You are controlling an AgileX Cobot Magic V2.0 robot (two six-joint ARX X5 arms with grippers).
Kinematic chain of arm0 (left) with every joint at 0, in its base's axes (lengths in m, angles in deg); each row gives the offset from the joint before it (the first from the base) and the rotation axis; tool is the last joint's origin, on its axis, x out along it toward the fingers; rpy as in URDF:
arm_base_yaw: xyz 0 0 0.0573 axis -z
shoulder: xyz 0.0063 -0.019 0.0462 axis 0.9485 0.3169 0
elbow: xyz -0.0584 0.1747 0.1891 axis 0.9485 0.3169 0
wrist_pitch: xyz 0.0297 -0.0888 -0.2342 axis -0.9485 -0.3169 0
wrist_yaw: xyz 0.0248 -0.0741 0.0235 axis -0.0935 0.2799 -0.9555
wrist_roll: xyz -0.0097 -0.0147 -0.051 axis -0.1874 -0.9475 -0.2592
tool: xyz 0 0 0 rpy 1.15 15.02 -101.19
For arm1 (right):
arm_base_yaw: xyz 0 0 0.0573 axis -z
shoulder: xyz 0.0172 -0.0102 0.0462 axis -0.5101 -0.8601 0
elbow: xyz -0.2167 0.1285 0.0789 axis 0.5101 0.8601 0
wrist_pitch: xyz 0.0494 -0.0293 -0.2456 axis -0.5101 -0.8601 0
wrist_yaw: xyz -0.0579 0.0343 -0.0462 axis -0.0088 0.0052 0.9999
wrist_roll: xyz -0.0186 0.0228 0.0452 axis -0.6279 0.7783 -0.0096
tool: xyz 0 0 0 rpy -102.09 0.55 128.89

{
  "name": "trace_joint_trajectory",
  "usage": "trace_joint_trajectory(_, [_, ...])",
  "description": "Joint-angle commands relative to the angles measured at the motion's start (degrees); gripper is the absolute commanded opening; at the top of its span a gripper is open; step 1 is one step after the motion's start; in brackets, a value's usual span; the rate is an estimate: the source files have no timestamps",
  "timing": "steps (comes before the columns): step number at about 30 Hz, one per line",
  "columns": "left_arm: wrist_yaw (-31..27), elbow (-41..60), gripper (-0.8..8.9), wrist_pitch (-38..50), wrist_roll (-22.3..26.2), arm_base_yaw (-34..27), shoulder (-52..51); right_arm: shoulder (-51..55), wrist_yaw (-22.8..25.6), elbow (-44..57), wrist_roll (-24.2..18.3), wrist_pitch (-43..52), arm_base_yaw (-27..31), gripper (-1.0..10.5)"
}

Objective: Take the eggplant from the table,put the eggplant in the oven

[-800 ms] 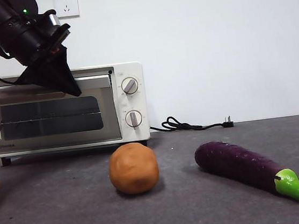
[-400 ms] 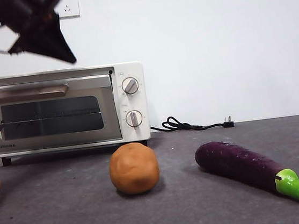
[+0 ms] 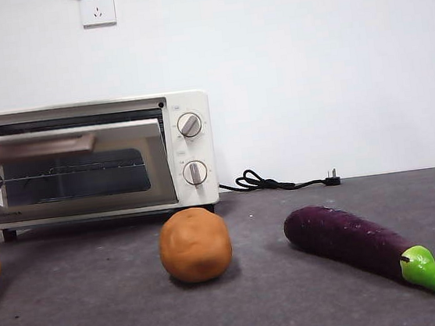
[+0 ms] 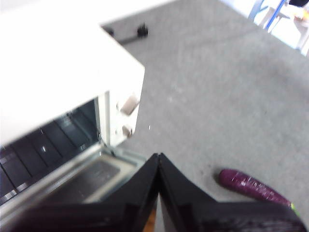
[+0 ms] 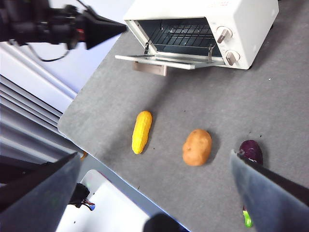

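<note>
A: What has changed in the last second?

B: The left gripper point(image 4: 158, 162) was down at the oven point(image 3: 95, 159) door's bar handle point(image 3: 37, 148). It has since lifted away; in the front view only a black tip shows at the top edge. The door has dropped further open and now hangs partly down, so the wire rack point(image 5: 181, 35) inside shows.

A: And its fingers?

B: Pressed together, holding nothing. The left wrist view looks down past them at the oven's top and open mouth.

A: What does that mean for the job?

B: The way into the oven looks clear, so the next step is probably the pick-up. The eggplant point(image 3: 362, 246) lies untouched on the table point(image 3: 313, 309), well to one side of the oven, stem cap toward the camera.

A: The other arm?

B: The right gripper point(image 5: 154, 193) hangs high over the near edge of the table, fingers spread wide and empty. The eggplant sits just by one finger in its view, so it seems the likelier arm to reach.

A: Anything in the way?

B: A brown potato-like ball point(image 3: 194, 244) stands between the eggplant and the oven front, and a yellow corn cob point(image 5: 141, 131) lies farther off.

A: The surroundings?

B: Matte dark grey table, plain white wall with two sockets, and the oven's black power cord point(image 3: 278, 181) lying unplugged behind.
</note>
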Motion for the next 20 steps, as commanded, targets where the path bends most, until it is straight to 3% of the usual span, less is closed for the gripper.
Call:
trace_joint_trajectory(1, [0.4, 0.3, -0.05, 0.7, -1.6, 0.1, -3.2, 0.0, -0.1, -0.2, -0.6, 0.5, -0.1, 6.3])
trace_joint_trajectory(6, [-0.2, 0.3, -0.05, 0.7, -2.4, 0.1, -9.1, 0.0, -0.1, -0.2, -0.6, 0.5, -0.1, 6.3])
trace_joint_trajectory(20, [-11.5, 0.3, -0.05, 0.6, -5.2, 0.1, -22.0, 0.0, -0.1, -0.2, -0.6, 0.5, -0.1, 6.3])
